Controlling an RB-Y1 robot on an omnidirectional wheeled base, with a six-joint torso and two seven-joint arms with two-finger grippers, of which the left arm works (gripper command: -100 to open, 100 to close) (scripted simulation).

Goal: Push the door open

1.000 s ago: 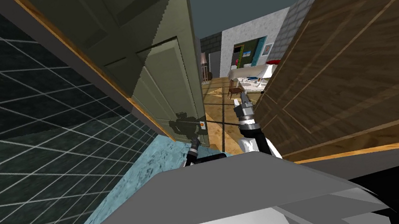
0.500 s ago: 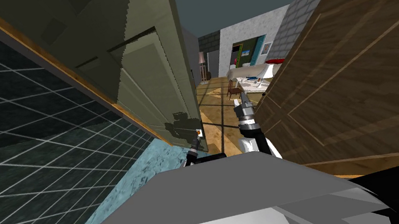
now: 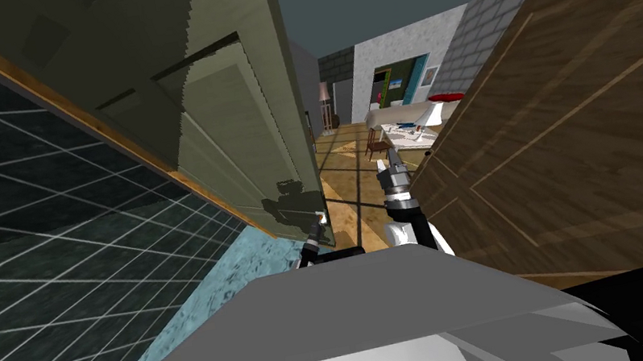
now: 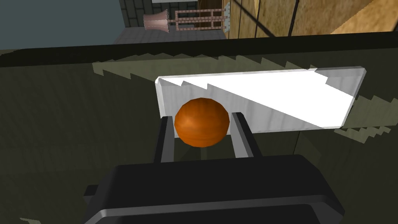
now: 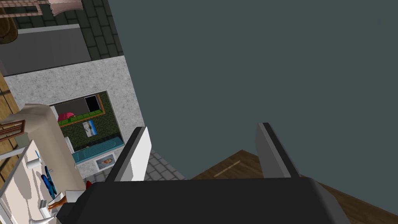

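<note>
The left gripper (image 4: 201, 116) of an RB-Y1 robot clamps a round orange knob (image 4: 201, 122) on an olive-green panelled door (image 4: 77, 116), its two thin fingers (image 4: 164, 136) pressed against the knob's opposite sides. Directly behind the knob, a white rectangular plate (image 4: 280, 97) lies flat on the door face and runs sideways from the fingers, near the door's free edge. Past that edge, beyond the fingertips, a plank floor (image 4: 272, 15) and a floor lamp (image 4: 155, 21) with a pinkish shade come into sight.

Seen from the head, the left gripper (image 3: 317, 228) sits low against the door (image 3: 245, 121) close to its free edge, with a dark shadow on the panel just beside it. The door stands partly open, and a dark tiled wall (image 3: 29, 198) lies on the gripper's outer side.

The right gripper (image 3: 396, 174) is held up clear of the door, just beside a brown wood-panelled surface (image 3: 585, 105) on its own outer side, with a strip of plank floor between the two grippers. Its fingers (image 5: 136, 151) stand well apart. Far ahead of both grippers, through the opening, are a white table (image 3: 403, 115) and a wooden chair (image 3: 377, 144)
</note>
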